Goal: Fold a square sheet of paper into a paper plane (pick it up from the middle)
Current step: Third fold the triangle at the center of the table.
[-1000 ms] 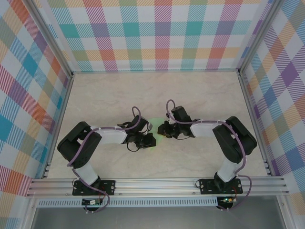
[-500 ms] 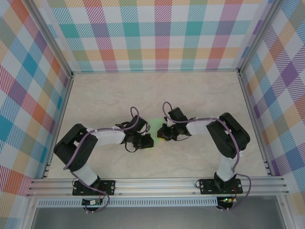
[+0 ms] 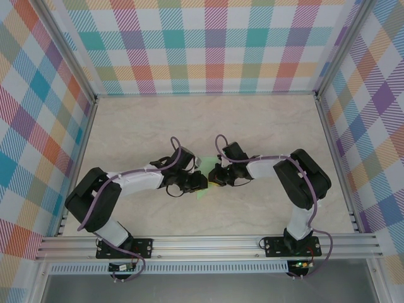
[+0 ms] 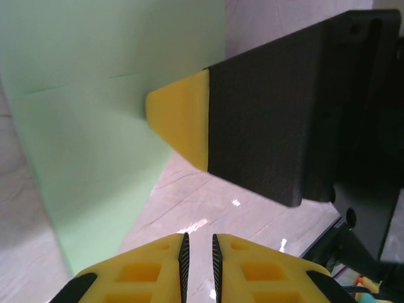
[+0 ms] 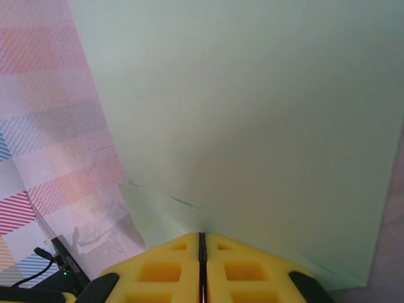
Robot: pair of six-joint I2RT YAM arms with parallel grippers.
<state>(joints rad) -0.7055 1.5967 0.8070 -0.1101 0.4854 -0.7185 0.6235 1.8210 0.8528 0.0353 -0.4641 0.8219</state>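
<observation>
The square sheet of paper [image 3: 203,193] is pale mint green and sits at the table's middle between my two grippers. It shows fold creases and an overlapping flap [image 5: 252,113]. My right gripper [image 5: 202,235] is shut on the sheet's edge, and the paper fans out ahead of its jaws. My left gripper [image 4: 198,237] stands with a narrow gap between its pads, with bare table in the gap and the sheet [image 4: 95,158] just ahead of it. A yellow right fingertip [image 4: 180,120] rests against the paper. In the top view the left gripper [image 3: 199,182] and right gripper [image 3: 213,178] nearly touch.
The marbled tabletop [image 3: 271,126] is bordered by plaid walls [image 3: 208,50] and an aluminium rail [image 3: 208,243] at the near edge. Both arms are bent inward, with the right elbow [image 3: 303,180] and left elbow [image 3: 95,202] out to the sides.
The left jaws have parted a little and no longer pinch the paper. The left arm has risen a little. The right jaws closed fully. A green corner now pokes out below the grippers.
</observation>
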